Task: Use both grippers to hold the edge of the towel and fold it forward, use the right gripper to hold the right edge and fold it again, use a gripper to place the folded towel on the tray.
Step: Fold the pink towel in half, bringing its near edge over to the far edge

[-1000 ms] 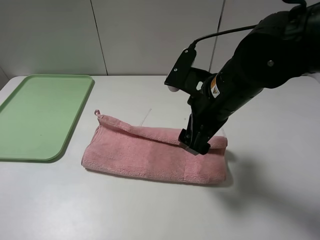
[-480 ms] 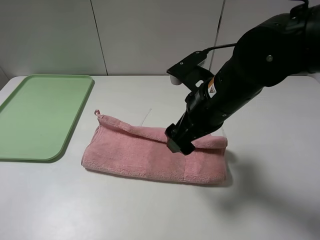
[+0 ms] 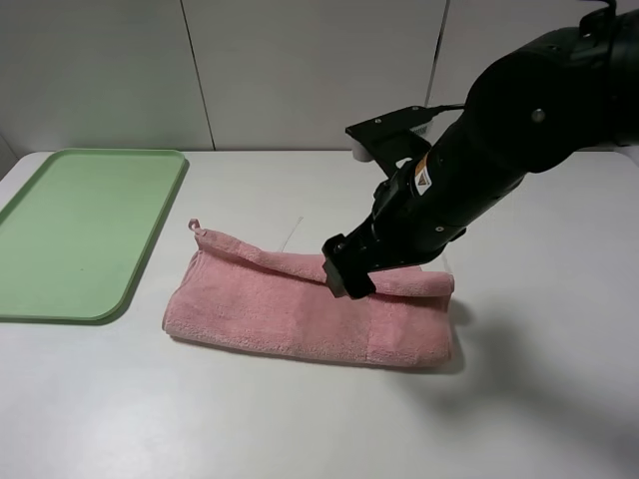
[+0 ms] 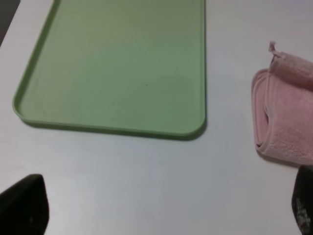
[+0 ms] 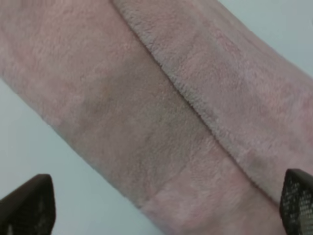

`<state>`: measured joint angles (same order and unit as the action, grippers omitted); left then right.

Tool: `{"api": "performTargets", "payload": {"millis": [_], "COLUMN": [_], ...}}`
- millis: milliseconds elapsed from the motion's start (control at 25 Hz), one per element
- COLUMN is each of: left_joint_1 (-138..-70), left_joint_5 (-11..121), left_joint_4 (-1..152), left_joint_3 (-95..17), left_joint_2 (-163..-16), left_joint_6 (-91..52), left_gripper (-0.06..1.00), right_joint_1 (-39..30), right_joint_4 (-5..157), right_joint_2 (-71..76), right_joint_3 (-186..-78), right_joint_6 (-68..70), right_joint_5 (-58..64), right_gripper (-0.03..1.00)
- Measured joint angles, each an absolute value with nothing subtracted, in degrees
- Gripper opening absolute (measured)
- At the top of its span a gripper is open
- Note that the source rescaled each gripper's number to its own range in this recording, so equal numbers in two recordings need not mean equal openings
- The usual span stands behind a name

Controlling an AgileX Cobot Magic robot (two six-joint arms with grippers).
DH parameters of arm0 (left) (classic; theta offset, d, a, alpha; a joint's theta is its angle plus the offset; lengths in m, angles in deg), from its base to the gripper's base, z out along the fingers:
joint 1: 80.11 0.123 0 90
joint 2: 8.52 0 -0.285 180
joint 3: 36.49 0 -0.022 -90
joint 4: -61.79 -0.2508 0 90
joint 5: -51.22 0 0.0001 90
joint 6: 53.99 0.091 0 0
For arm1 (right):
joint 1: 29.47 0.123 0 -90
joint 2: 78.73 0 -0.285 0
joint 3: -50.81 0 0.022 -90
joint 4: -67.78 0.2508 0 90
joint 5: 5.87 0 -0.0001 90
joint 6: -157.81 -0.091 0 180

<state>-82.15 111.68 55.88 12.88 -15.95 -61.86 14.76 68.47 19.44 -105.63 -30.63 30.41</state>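
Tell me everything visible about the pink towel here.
The towel is pink fluffy terry, folded into a long band, with a small loop at its far corner nearest the tray. It lies on the white table, right of the green tray and apart from it. The open right gripper hangs over it, gripping nothing.

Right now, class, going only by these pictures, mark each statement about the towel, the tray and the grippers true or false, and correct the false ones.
1. The towel lies on the table beside the tray. True.
2. The right gripper is shut on the towel's edge. False: it is open over the towel, gripping nothing.
3. The towel is spread out in a single layer. False: it is folded into a long strip.
4. The left gripper is open. True.
5. The tray is blue. False: it is pale green.
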Motion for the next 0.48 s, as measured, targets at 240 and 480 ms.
{"api": "performTargets", "payload": {"millis": [240, 480], "left_joint_1": [-82.15, -82.15], "left_joint_5": [111.68, 111.68], "left_joint_4": [55.76, 55.76], "left_joint_3": [12.88, 12.88], "left_joint_2": [-15.95, -15.95], "left_joint_6": [-61.91, -61.91], "left_gripper": [1.0, 1.0], "right_joint_1": [14.76, 14.76], "right_joint_4": [69.91, 67.46], "right_joint_2": [19.44, 19.52], "right_joint_3": [-105.63, -105.63], "right_joint_6": [-43.38, -55.26], "right_joint_5": [29.97, 30.13], "right_gripper": [1.0, 1.0]}}
